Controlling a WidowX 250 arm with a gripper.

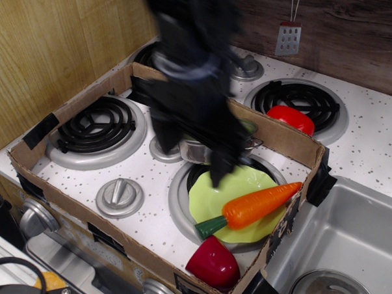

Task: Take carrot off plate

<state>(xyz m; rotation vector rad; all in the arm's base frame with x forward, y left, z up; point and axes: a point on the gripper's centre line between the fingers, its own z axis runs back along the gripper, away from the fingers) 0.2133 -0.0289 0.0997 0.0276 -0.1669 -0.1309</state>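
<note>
The orange carrot (258,204) with its dark green stub lies slantwise across the light yellow-green plate (213,198), which rests on the front right burner. My black gripper (220,169) is blurred by motion; its tip hangs over the plate's far left edge, just left of and above the carrot. The blur hides whether its jaws are open or shut. It holds nothing that I can see. My arm covers most of the steel pot (194,149) behind the plate.
A cardboard wall (275,132) rings the stove area. A dark red cup (214,262) lies at the front by the plate. A red toy (291,118) sits on the back right burner. A steel sink (348,245) is at right. Stove knobs (118,194) stand at left.
</note>
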